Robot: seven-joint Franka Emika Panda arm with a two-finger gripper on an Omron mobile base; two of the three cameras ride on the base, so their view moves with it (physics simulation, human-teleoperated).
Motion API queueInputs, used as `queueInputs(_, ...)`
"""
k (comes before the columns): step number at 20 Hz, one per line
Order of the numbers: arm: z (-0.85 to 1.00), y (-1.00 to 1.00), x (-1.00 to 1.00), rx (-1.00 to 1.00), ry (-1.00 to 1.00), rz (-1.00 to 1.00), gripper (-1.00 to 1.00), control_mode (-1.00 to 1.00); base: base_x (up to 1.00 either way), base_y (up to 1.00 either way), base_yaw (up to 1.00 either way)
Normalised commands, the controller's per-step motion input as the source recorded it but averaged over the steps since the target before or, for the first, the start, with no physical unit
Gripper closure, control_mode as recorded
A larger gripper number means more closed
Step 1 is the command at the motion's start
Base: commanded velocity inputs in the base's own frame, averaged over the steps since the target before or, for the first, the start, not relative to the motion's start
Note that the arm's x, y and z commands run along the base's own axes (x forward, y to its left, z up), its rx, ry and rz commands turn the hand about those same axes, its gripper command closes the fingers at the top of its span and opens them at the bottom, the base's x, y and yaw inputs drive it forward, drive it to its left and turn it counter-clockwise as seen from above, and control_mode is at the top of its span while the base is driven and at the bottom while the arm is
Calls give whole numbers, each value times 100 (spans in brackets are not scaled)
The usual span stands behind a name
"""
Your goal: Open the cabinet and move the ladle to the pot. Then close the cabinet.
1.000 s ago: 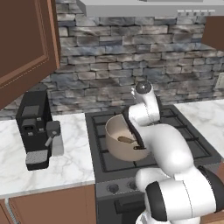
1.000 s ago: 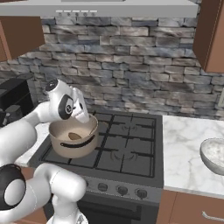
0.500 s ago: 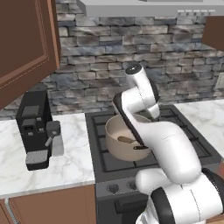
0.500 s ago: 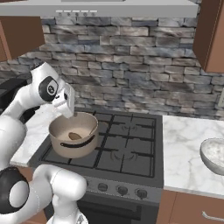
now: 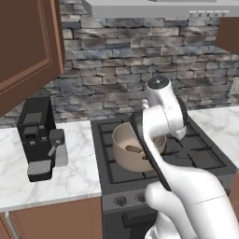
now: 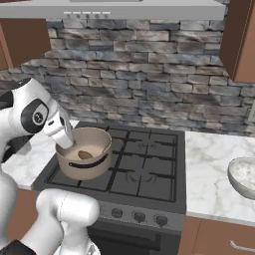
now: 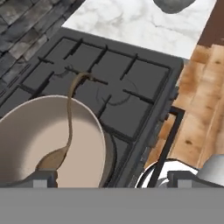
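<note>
Resting in the pot (image 7: pixel 48 144), the ladle (image 7: pixel 65 144) lies with its bowl on the pot's floor and its long thin handle curving up over the rim toward the burner grates. From the left base camera the tan pot (image 5: pixel 135 149) sits on the front left burner of the dark stove (image 5: pixel 196 158), the ladle's dark bowl (image 5: pixel 134 149) visible inside it, with the white arm crossing in front. The right base camera shows the same pot (image 6: pixel 84 159), the ladle (image 6: pixel 92 153) leaning against its inner wall, and the arm's hand end at the pot's left rim.

The gripper (image 7: pixel 111 177) is spread wide and holds nothing: its two finger tips stand far apart at the bottom of the hand camera's picture, one over the pot and one over the stove's front edge.

Up at the left, the cabinet (image 5: pixel 28 46) door stands swung open, angled out over the marble counter (image 5: pixel 70 177). A black coffee machine (image 5: pixel 37 135) stands on that counter left of the stove. On the counter to the right of the stove sits a grey bowl (image 6: pixel 243 177).
</note>
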Motion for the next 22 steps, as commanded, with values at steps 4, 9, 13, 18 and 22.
queueInputs(4, 17, 0, -82, 0, 1, 62, -100, -100, 0, 0, 0)
queueInputs(9, 41, 0, -62, 0, 2, 67, -100, -100, 0, 0, 0)
queueInputs(13, 43, 0, -33, 0, 0, 53, -100, -100, 0, 0, 0)
queueInputs(18, 51, 0, -45, -1, 0, 23, -100, -100, 0, 0, 0)
queueInputs(22, 42, 0, -44, -3, 0, 1, -100, -100, 0, 0, 0)
